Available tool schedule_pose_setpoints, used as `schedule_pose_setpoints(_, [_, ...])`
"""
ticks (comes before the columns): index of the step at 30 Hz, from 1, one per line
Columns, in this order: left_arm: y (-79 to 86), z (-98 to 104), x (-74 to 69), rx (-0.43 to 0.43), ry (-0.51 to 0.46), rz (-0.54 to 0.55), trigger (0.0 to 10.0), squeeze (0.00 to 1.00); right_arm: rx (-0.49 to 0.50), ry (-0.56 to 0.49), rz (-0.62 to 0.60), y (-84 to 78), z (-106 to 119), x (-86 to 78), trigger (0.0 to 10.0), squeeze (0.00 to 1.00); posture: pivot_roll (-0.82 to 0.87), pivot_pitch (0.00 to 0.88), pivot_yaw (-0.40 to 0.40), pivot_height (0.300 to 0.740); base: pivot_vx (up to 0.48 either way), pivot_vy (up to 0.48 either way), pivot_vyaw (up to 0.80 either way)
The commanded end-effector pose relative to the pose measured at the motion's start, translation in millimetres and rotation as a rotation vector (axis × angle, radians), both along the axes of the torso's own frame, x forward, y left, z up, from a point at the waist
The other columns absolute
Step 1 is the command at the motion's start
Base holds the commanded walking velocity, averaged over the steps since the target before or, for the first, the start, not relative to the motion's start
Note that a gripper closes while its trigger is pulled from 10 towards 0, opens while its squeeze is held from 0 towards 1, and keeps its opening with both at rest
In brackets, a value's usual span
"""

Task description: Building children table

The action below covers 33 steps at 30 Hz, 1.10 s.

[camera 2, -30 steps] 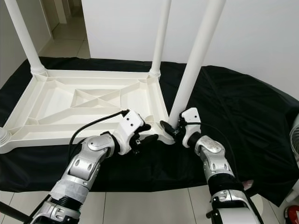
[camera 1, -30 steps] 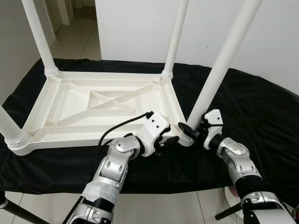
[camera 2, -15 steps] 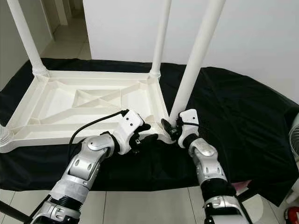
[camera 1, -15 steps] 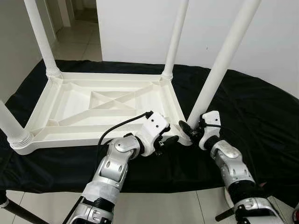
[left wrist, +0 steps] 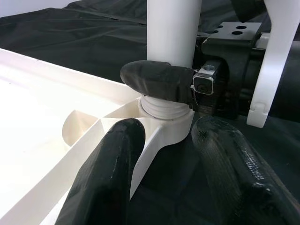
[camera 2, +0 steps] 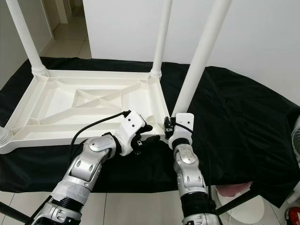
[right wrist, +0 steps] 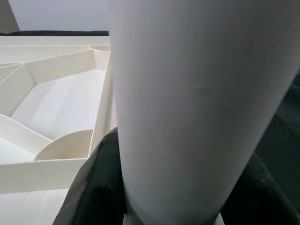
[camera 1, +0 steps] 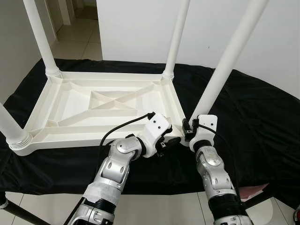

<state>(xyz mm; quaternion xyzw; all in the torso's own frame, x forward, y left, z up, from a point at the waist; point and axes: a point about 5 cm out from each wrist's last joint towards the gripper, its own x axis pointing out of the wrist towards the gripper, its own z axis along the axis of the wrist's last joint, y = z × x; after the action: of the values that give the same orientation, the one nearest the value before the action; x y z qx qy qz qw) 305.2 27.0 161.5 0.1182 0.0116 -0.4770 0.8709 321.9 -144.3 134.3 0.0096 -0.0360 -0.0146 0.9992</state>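
1. The white moulded-plastic children's table top (camera 1: 101,110) lies upside down, ribbed underside up, on a bench draped in black cloth (camera 1: 262,117). 4 white round plastic legs stand up from its corners; the near-right leg (camera 1: 220,75) leans slightly to the right out of its corner socket (left wrist: 168,112).

2. Handling, as a judgement: the top looks light, hollow and stiff, so it should slide easily on the cloth unless it is steadied. The leg is smooth and probably slippery. The best hold is low, just above the threaded collar, where a twist carries straight into the socket. A grip higher up would lever the leg sideways and risk cross-threading.

3. The right tool (camera 1: 191,130) is pressed around the base of that leg. In the left wrist view, 1 of its black fingers (left wrist: 157,79) wraps the leg just above the collar, and in the right wrist view the leg fills the gap between both fingers. It is pinching the leg.

4. The left tool (left wrist: 173,154) sits at the same corner with its 2 fingers spread. 1 finger lies against the corner rim of the table top and the other rests over the cloth just beside it. It grips nothing and looks placed to brace the corner.
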Motion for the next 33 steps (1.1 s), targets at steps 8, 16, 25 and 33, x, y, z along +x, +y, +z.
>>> schedule_pose_setpoints(8, [1.4,-0.9,5.1,-0.016,-0.019,0.129,10.0,0.0,-0.041,0.012,-0.071,-17.8,-0.6,-4.9,10.0,0.0,0.04,0.023,-0.057,0.74,0.0,0.0,0.0])
schedule_pose_setpoints(16, [0.9,0.0,4.9,-0.021,-0.026,0.131,10.0,0.0,-0.12,-0.046,0.112,-23.8,7.1,-15.4,10.0,1.0,0.04,0.02,-0.064,0.74,0.0,0.0,0.0])
schedule_pose_setpoints(25, [1.0,-0.6,5.2,-0.015,-0.032,0.126,10.0,0.0,-0.206,0.008,0.342,-40.6,1.2,-17.2,10.0,0.0,0.04,0.02,-0.061,0.74,0.0,0.0,0.0])
schedule_pose_setpoints(33, [1.5,1.2,5.9,-0.007,-0.04,0.117,10.0,0.0,-0.257,0.062,0.506,-38.5,-1.3,8.3,10.0,0.0,0.05,0.014,-0.053,0.74,0.0,0.0,0.0])
